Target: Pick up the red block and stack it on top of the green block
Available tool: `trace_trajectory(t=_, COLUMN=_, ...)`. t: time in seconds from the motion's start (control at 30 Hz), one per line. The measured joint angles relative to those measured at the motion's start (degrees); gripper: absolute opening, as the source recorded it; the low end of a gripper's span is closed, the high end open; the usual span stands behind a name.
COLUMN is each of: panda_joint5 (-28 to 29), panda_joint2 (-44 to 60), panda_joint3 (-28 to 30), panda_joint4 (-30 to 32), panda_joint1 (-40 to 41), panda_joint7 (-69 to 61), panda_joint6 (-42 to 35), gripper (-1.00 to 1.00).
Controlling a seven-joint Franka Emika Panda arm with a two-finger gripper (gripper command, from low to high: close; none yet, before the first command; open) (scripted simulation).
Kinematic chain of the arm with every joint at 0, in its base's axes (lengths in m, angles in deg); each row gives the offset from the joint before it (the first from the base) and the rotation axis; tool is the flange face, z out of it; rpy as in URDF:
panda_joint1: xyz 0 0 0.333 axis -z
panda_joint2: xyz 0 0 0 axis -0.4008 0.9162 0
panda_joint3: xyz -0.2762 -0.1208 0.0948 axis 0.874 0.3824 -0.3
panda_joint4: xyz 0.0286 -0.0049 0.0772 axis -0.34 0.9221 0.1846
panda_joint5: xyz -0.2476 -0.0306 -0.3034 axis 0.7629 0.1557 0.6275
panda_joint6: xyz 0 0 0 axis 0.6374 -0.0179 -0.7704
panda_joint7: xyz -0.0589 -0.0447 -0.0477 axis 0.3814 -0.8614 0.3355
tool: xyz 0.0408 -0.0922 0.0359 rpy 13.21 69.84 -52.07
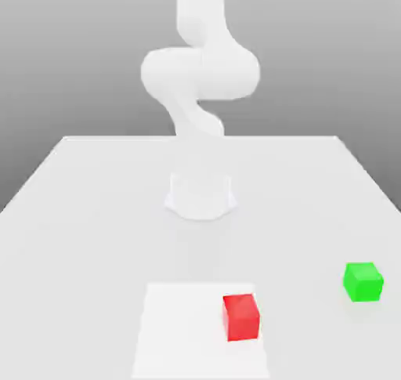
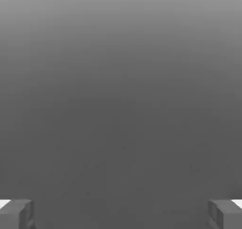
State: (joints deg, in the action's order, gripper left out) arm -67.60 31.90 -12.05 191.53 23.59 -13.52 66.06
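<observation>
Inspection of my work surface, as seen in the exterior view. My arm [image 1: 200, 73] rises white from its round base [image 1: 200, 196], which sits on the table [image 1: 78, 214] near the middle of its far half. The arm bends upward and leaves the frame at the top.

The red block [image 1: 241, 316] rests flat on the table, toward the near edge, slightly to the exterior view's right of the base line. It stands on a brighter square patch [image 1: 184, 331] of the surface, at that patch's right side. Nothing touches it.

The green block [image 1: 363, 282] rests flat on the table, well apart from the red block, farther toward the exterior view's right and a little deeper into the scene. It lies off the bright patch. Nothing touches it, and nothing is stacked on it.

In the hand view, my gripper [image 2: 121, 214] is released: the two fingertips [image 2: 16, 214] stand far apart at opposite sides of the frame, with nothing between them. Behind them I see plain grey background; neither block lies between the tips. I hold nothing.

Both blocks are upright and square to the surface as far as I can judge.
</observation>
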Motion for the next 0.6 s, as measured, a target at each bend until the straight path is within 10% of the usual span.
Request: trace_trajectory(t=0.6, panda_joint5=1.58, panda_joint2=37.80, panda_joint3=-4.44, panda_joint4=16.67, panda_joint1=-2.18, panda_joint7=1.52, panda_joint6=19.80, gripper=0.00)
